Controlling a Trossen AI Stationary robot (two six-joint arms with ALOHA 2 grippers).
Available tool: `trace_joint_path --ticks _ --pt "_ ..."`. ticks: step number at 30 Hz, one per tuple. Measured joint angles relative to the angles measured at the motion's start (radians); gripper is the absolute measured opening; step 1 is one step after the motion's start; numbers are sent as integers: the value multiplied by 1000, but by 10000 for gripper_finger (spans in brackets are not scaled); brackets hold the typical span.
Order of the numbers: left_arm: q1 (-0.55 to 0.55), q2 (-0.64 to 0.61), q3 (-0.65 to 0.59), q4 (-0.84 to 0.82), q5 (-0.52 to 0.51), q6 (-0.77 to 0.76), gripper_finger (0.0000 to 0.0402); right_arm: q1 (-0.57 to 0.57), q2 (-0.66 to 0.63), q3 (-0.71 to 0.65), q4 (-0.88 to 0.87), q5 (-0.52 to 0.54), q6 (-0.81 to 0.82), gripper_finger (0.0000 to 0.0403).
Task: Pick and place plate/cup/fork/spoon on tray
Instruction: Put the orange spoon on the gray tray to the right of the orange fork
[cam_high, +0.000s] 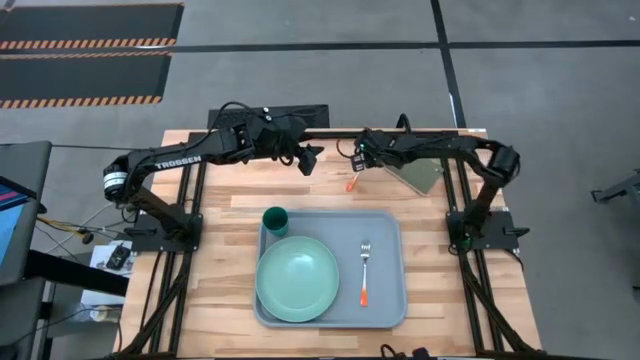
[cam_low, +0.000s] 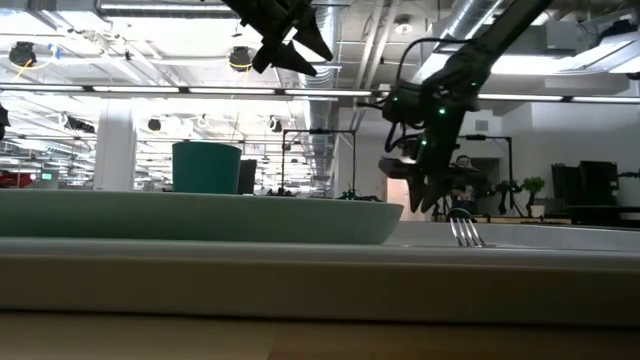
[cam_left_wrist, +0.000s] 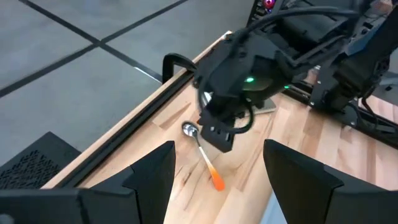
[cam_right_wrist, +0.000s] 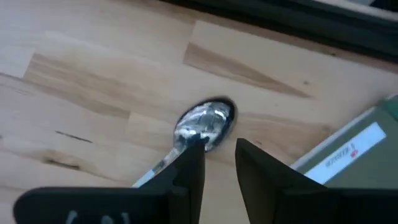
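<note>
Right gripper (cam_right_wrist: 214, 162) down over the spoon (cam_right_wrist: 202, 124) on the counter (cam_right_wrist: 93, 74) — fingers narrowly apart, nothing gripped; left gripper (cam_left_wrist: 217, 168) wide open, empty.

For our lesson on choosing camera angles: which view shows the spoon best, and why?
The left wrist view: the whole spoon shows, silver bowl to orange handle, on bare wood under the right gripper. The right wrist view shows only its bowl and part of the handle, the high view just a small orange streak, and the low view nothing of it.

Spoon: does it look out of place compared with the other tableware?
Yes. The spoon lies on the bare table behind the tray, while plate, cup and fork sit on it. The right tool hovers over the spoon.
</note>
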Motion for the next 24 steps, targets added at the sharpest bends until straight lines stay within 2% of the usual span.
trace_joint_path --ticks 6,9,15,18,22,24 --pt "0 0 0 -3 -1 46 230 -7 95 124 -139 9 -38 107" --pt "0 -2 0 -8 -1 60 230 -7 140 145 -210 12 -31 107" --pt "4 -6 0 -14 -1 72 230 -6 189 155 -181 -6 -6 107" --pt "6 -6 0 -25 -3 72 230 4 213 186 -128 -74 -41 107" --pt "6 -6 0 -38 -5 61 230 56 247 263 9 -294 -174 107" --pt "6 -6 0 -41 -6 51 230 88 264 303 73 -360 -219 107"
